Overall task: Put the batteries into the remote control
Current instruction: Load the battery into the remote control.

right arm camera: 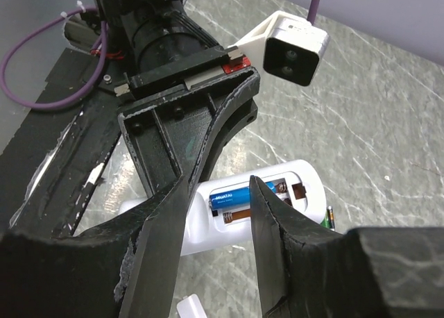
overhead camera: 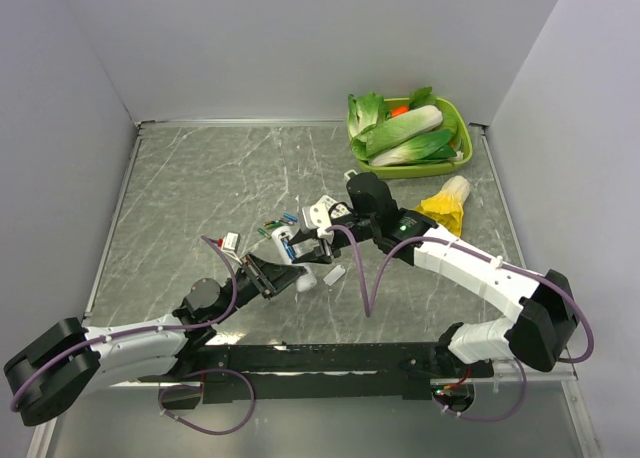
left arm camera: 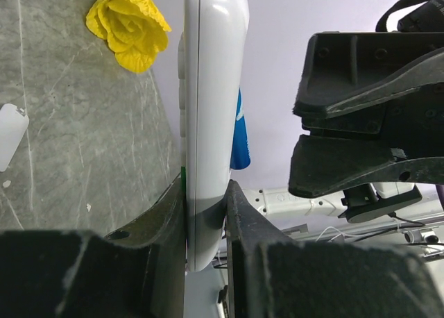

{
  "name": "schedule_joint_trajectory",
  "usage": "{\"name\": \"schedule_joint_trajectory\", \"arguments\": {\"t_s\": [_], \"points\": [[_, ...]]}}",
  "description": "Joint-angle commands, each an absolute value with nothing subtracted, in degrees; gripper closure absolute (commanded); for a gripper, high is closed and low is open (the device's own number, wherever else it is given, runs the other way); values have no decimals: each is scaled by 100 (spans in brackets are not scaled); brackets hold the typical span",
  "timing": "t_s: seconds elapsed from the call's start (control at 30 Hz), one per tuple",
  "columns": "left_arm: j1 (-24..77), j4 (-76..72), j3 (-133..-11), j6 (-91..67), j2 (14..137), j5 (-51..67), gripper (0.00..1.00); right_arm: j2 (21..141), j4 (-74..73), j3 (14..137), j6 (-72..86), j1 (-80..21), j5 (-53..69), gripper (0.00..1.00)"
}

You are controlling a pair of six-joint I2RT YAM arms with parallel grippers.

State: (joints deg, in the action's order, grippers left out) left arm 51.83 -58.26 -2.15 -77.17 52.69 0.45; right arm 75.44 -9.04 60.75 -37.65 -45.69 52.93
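Note:
The white remote control (right arm camera: 277, 186) lies back up with its battery bay open. One blue battery (right arm camera: 236, 196) sits in the upper slot; the lower slot shows a bare spring. My left gripper (left arm camera: 206, 193) is shut on the remote's lower end, seen edge-on (left arm camera: 208, 110) with the blue battery (left arm camera: 239, 134) showing at its side. My right gripper (right arm camera: 218, 186) is open and empty, its fingers hovering just above the bay. In the top view both grippers meet over the remote (overhead camera: 297, 268) at the table's middle. A small blue cell (overhead camera: 291, 218) lies loose behind them.
The loose white cover plate (overhead camera: 334, 274) lies right of the remote and also shows in the left wrist view (left arm camera: 10, 144). A green-wrapped cell (right arm camera: 330, 215) lies beside the remote. A green basket (overhead camera: 462, 158) of vegetables stands at the back right, a yellow-tipped cabbage (overhead camera: 447, 203) before it.

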Motion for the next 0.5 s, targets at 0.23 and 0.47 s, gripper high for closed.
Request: {"name": "schedule_joint_trajectory", "arguments": {"t_s": [0.23, 0.47], "points": [[5168, -6275, 79, -7655, 5142, 176, 99, 7796, -993, 6267, -3990, -4544, 5317, 55], [5168, -6266, 79, -7638, 5089, 176, 99, 7892, -896, 6205, -3929, -4535, 5317, 58]]}}
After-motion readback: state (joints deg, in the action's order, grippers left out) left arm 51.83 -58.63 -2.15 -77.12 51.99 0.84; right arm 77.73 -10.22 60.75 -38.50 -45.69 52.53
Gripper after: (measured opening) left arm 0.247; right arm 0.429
